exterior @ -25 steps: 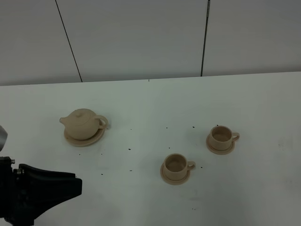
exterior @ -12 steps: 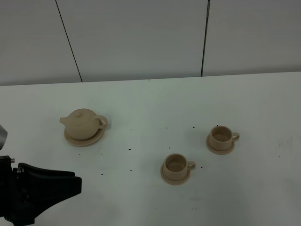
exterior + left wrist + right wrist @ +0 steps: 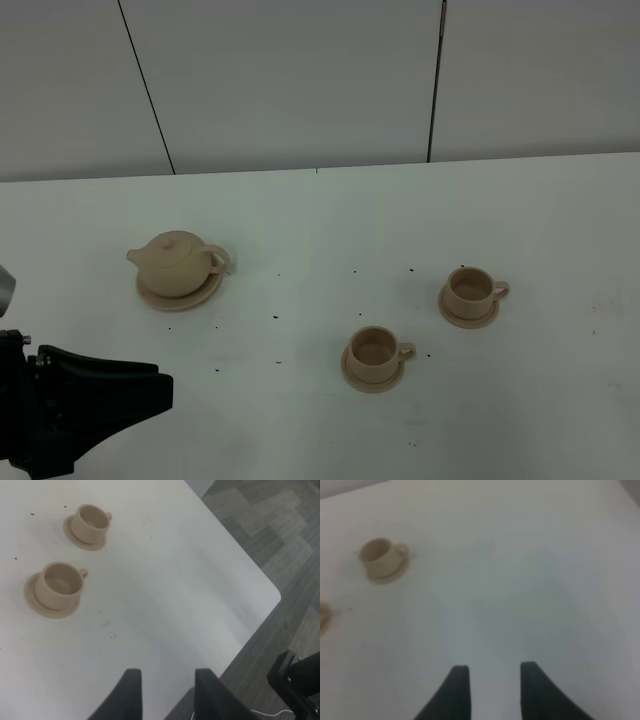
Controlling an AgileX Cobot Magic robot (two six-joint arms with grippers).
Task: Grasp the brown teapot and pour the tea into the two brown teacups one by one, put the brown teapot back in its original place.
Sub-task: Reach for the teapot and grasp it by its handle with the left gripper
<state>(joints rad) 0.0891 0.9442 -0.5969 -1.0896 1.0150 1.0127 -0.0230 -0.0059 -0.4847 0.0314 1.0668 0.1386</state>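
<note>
Presently, the brown teapot (image 3: 178,263) was noted upright, lid on, seated on the wide saucer (image 3: 165,298) at the left of the white table (image 3: 320,210) in the high view, with the spout turned left and the loop handle right. Its contents were hidden by the lid. The 2 cups were found well apart from it on the right half. The near teacup (image 3: 375,348) stood toward the front and the far teacup (image 3: 470,288) further right and back. Each was upright on its own small saucer (image 3: 372,378), handle turned right, with a beige interior. Small dark specks (image 3: 276,317) were scattered over the table between teapot and cups.

The left gripper (image 3: 167,695) was recorded in its wrist view with fingers spread and nothing held, over the table surface. Both cups were seen ahead of it, and grey floor (image 3: 260,525) past the table edge. In the high view only the black body of the left arm (image 3: 85,405) showed, at the lower left corner, well apart from the teapot.

The right gripper (image 3: 492,690) was likewise seen with fingers spread and nothing between them, above the table. That view was blurred, and 1 of the teacups (image 3: 382,555) was made out ahead; which one could not be told.
</note>
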